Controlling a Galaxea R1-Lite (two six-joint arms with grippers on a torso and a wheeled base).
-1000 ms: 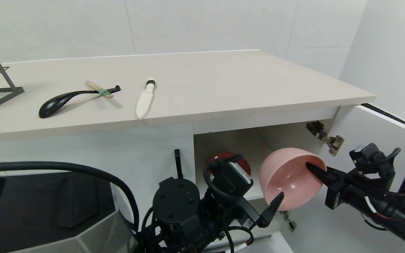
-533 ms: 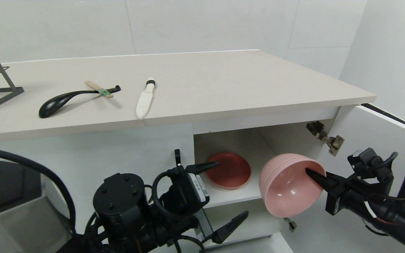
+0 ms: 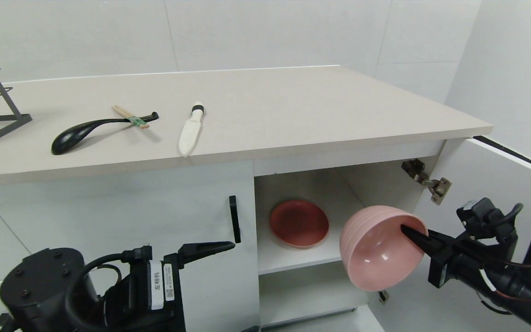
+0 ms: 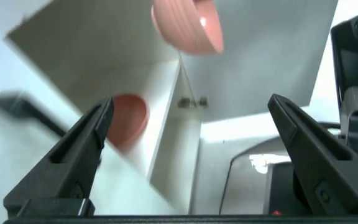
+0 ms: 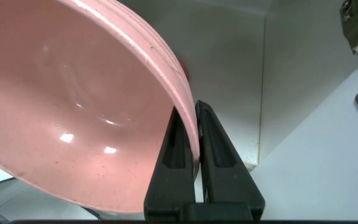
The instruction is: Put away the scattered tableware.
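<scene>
- Head view: the right gripper [image 3: 406,227] holds the pink bowl [image 3: 374,249] tilted on its side, in the air just outside the open cabinet [image 3: 293,184]. A red plate [image 3: 298,223] lies on the cabinet's shelf. On the countertop [image 3: 302,101] lie a black ladle [image 3: 81,131], chopsticks [image 3: 129,116] across its handle, and a white knife [image 3: 191,129].
- Left wrist view: the left gripper [image 4: 188,112] stands spread wide, with nothing between the jaws.
- Right wrist view: the fingers [image 5: 216,143] pinch the bowl's rim, one inside and one outside.
</scene>
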